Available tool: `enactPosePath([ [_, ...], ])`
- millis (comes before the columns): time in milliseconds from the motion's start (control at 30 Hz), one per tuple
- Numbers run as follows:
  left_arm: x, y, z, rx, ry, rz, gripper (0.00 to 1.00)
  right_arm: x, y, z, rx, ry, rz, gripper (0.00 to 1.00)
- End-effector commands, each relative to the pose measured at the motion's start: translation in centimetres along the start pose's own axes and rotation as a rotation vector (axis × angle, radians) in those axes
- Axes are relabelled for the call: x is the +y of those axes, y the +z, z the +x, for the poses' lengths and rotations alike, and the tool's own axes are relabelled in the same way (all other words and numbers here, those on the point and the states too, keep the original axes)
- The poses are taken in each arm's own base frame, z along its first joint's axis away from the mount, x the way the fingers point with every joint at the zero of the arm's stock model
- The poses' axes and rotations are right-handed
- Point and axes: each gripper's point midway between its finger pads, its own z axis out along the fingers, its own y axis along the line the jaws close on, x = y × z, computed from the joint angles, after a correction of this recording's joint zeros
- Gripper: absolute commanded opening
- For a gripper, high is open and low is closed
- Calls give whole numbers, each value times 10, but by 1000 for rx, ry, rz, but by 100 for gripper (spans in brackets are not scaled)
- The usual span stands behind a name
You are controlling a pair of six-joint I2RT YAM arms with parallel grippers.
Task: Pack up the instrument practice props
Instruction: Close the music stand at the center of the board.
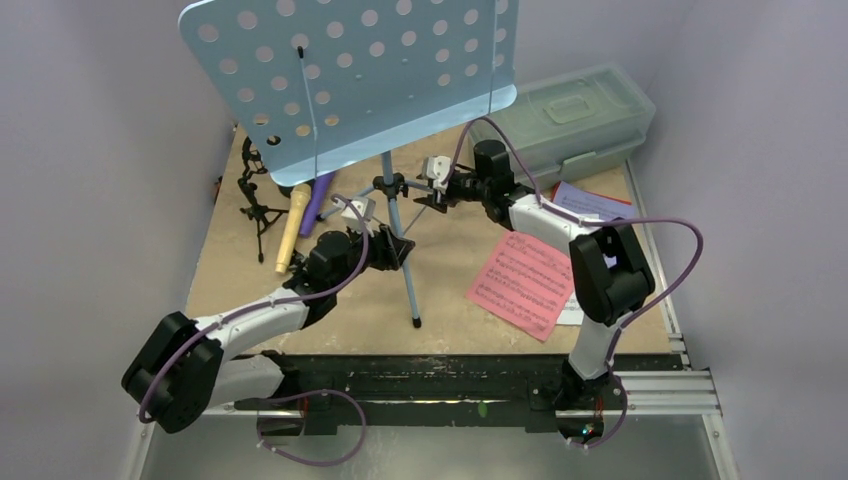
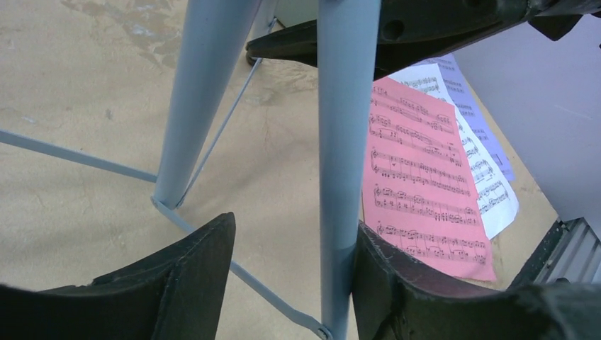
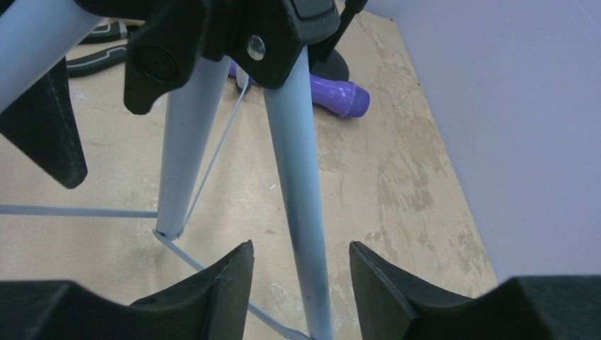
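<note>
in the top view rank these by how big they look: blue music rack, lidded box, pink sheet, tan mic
1. blue music rack, though its panel stands nearer the camera, which inflates it
2. lidded box
3. pink sheet
4. tan mic

- pink page (image 2: pixel 425 177): printed music staves with notes in several rows; no title or words legible.
- white page (image 2: pixel 496 195): same staves and notes, partly under the pink page; too small to read.
- lavender page (image 2: pixel 487 134): faint staves at the edge only.
- Nothing else readable in any view.
</note>
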Motion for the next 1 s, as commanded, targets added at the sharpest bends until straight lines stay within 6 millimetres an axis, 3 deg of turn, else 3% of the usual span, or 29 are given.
enactPosePath([
  [0, -13, 12, -37, -113, -9, 14, 53, -9, 4, -15, -51, -63, -7, 49],
  [67, -11, 13, -38, -110, -10, -2, 47, -8, 6, -15, -57, -57, -19, 36],
  [200, -13, 12, -43, -111, 5, -6, 31, -5, 5, -23, -83, -55, -39, 0],
  [333, -19, 11, -53, -113, 38, 6, 0, -4, -7, -43, -139, -7, -34, 0],
  [600, -35, 7, -87, -172, 79, 34, 0, 8, -34, -96, -282, 124, -30, 0],
  [967, -51, 6, -115, -240, 95, 81, 0, 21, -57, -125, -392, 239, 0, 0],
])
